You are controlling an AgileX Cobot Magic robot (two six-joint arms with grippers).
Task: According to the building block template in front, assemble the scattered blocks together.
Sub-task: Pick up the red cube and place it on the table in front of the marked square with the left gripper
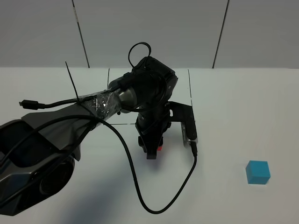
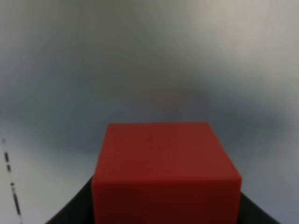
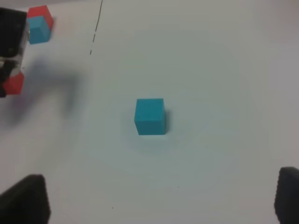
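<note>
My left fingers (image 1: 152, 150): clamped on red cube (image 2: 166, 170). My right fingers (image 3: 25, 200): wide, off to the side of blue cube (image 3: 150, 116). Risk: cubes meet misaligned, blue one skids.

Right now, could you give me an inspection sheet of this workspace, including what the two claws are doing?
Surface: white table, thin black lines drawn on it.
Job's things: cyan cube loose on the table; red cube gripped; red-and-cyan template set apart.
Clutter: nothing seen.
Grippers: left gripper shut on the red cube; right gripper open, empty, facing the cyan cube.
Cables: black cable loops across the table.
Surroundings: grey panelled wall.
</note>
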